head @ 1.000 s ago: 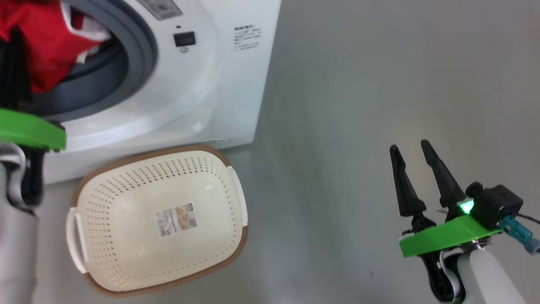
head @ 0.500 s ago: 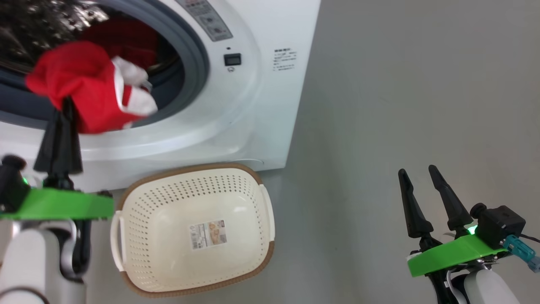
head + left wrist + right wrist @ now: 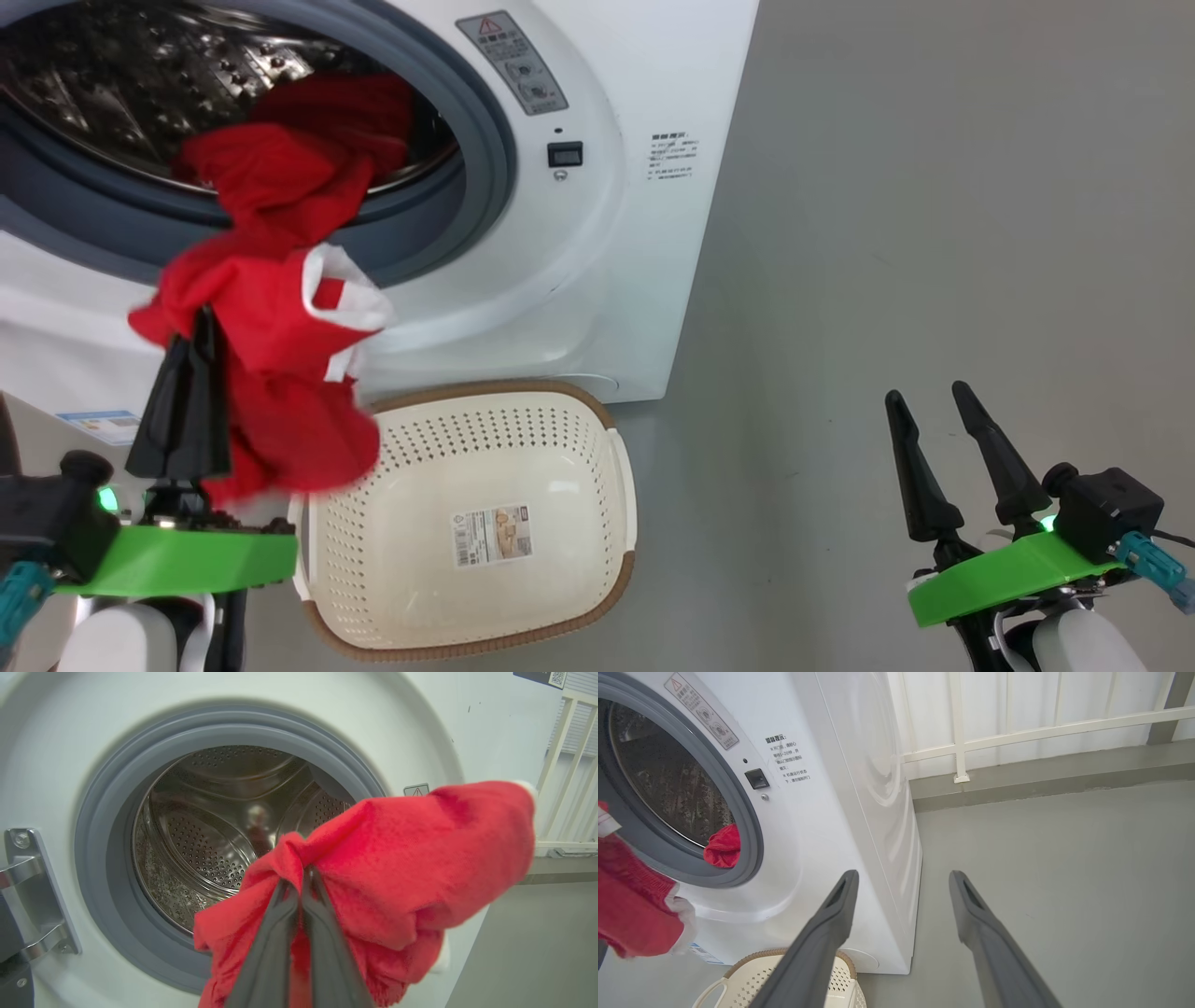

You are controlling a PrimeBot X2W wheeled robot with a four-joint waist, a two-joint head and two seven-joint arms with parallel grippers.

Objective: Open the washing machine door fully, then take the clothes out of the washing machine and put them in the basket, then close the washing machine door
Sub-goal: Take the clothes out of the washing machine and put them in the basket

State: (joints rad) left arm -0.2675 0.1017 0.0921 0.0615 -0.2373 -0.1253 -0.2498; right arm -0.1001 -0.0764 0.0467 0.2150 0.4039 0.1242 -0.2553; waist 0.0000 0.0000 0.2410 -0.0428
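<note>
Red clothes (image 3: pixel 271 313), white-trimmed, hang bunched from left fingers (image 3: pixel 182 406).

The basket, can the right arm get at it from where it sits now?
Probably yes. The right gripper stands open right of the basket, with only bare floor between them. The left gripper holds red clothes by the basket's left edge, away from that path.

Red-and-white clothes (image 3: pixel 271 308), cream perforated basket (image 3: pixel 560 439) with brown rim, white washing machine (image 3: pixel 653 280)
</note>
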